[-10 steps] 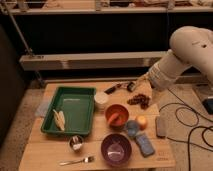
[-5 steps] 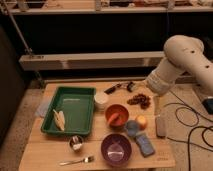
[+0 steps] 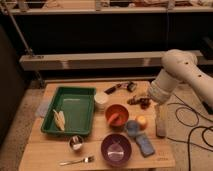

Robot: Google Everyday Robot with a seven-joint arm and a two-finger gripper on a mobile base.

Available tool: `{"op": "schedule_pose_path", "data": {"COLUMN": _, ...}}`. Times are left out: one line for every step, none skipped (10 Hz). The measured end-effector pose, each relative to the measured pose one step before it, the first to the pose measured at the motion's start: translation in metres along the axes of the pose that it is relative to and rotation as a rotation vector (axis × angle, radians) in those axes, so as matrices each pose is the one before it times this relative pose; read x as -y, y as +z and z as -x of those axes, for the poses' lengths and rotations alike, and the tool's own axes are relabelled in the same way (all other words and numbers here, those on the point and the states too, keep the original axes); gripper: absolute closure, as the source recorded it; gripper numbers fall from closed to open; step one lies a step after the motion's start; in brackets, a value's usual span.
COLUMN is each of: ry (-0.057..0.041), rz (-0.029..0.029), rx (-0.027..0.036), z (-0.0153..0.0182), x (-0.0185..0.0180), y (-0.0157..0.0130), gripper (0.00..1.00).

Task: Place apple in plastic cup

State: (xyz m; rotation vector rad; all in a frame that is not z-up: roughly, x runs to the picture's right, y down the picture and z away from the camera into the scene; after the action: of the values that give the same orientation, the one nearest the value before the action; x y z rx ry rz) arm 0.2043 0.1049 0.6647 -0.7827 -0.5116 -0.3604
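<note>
- Jaws of the gripper (image 3: pixel 141 102): spread wide with nothing between them. The gripper hangs well above the right rear of the table, just behind the apple and apart from it, probably opened ready to take the fruit.
- Table (image 3: pixel 45 150): pale wood, bears every item below.
- Green tray (image 3: pixel 75 112): on the left half of the table, with a pale item lying inside. It sits well apart from the work and seems to have no part in the task.
- Fork (image 3: pixel 77 161): at the front edge, left of centre, lying flat.
- White round container (image 3: pixel 101 100): just right of the tray. It is not the target vessel.
- Purple bowl (image 3: pixel 116 149): front centre.
- Orange bowl (image 3: pixel 117 115): centre, just left of the cup. It crowds the cup on that side, so an approach from above or from the right looks easier.
- Plastic cup (image 3: pixel 132 126): light blue and short, apparently upright. Whether anything is in it cannot be told.
- Apple (image 3: pixel 142 121): rests on the table at the cup's right side, touching it or nearly so. It is not in the cup, so the placing is not yet done.
- Blue block (image 3: pixel 146 146): flat, near the front edge, in front of the cup.
- Arm (image 3: pixel 180 70): white, reaching in from the right.
</note>
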Motion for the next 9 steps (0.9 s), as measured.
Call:
{"op": "schedule_pose_path", "data": {"ry": 0.00458, "rz": 0.01613, "rx": 0.01119, "z": -0.00559, "x": -0.00302, "y": 0.00830, "gripper": 0.20}}
{"op": "schedule_pose_path", "data": {"ry": 0.00323, "rz": 0.01463, "rx": 0.00991, "z": -0.00458, "x": -0.00184, "y": 0.00784, "gripper": 0.20}}
{"op": "schedule_pose_path", "data": {"ry": 0.00511, "rz": 0.01684, "rx": 0.01541, "z": -0.00578, "x": -0.00250, "y": 0.01058, "gripper": 0.20}}
{"op": "schedule_pose_path", "data": {"ry": 0.00582, "rz": 0.01025, "rx": 0.01502, "z": -0.00504, "x": -0.00271, "y": 0.00871, "gripper": 0.20}}
{"op": "schedule_pose_path", "data": {"ry": 0.00367, "rz": 0.00479, "rx": 0.01499, "z": -0.00362, "x": -0.00158, "y": 0.00738, "gripper": 0.20}}
{"op": "schedule_pose_path", "data": {"ry": 0.00304, "rz": 0.00268, "rx": 0.01977, "z": -0.00395, "x": -0.00104, "y": 0.00965, "gripper": 0.20}}
{"op": "schedule_pose_path", "data": {"ry": 0.00544, "rz": -0.00395, "rx": 0.02035, "z": -0.00581, "x": -0.00124, "y": 0.01240, "gripper": 0.20}}
{"op": "schedule_pose_path", "data": {"ry": 0.00475, "rz": -0.00497, "rx": 0.00728, "z": -0.00390, "x": -0.00056, "y": 0.00698, "gripper": 0.20}}
{"op": "schedule_pose_path", "data": {"ry": 0.00698, "rz": -0.00717, "rx": -0.00461, "z": -0.00570, "x": -0.00030, "y": 0.00873, "gripper": 0.20}}
